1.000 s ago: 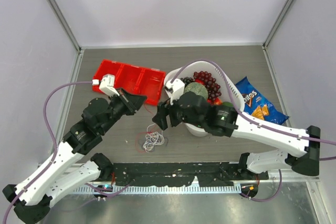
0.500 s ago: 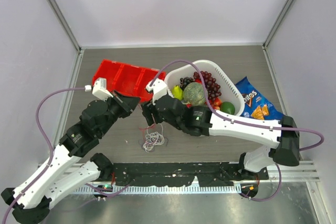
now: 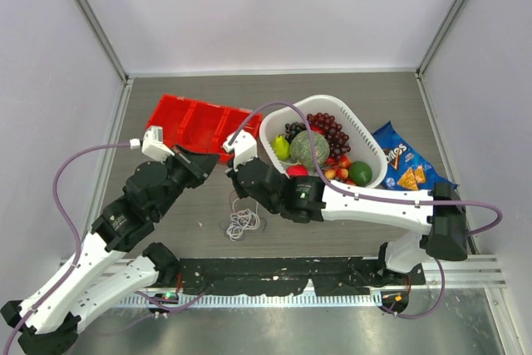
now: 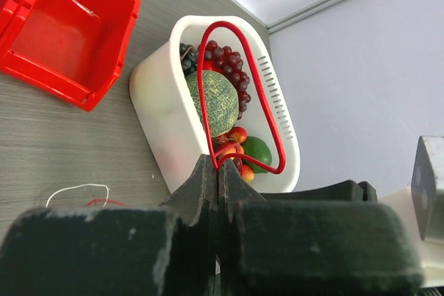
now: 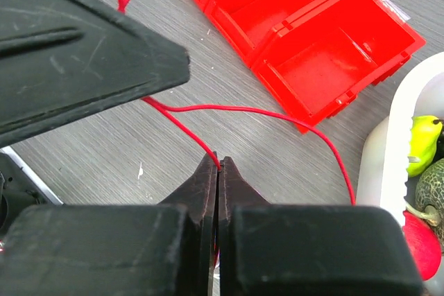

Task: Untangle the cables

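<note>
Tension is the thing to manage here: both arms have hold of the same red cord [image 4: 200, 88], and the step in hand looks like drawing it free of the white coil [image 3: 243, 222], which lies on the grey table [image 3: 199, 89] in the near middle, just nearer than the two grippers. The left gripper [image 4: 218, 166] has its jaws pressed together on the red cord, which rises from the tips in a tall narrow loop. The right gripper [image 5: 218, 166] is likewise clamped on the cord at the very tip of its jaws, with one strand running up to the left gripper's finger and another curving away to the right. The two tips sit near each other over the table, just nearer than the red tray [image 3: 195, 122] at far left. To do this well, I would move the arms apart slowly and a little upward, so that the cord slides out of the coil rather than dragging it along. A pinch this close to the tips could slip, so a steady pull beats a jerk. The cords are thin, limp and smooth, lying in loose loops. The table has a matt woodgrain, the tray is glossy hard plastic with square compartments, and the oval white basket [image 3: 363, 135] to the right has slotted walls.
</note>
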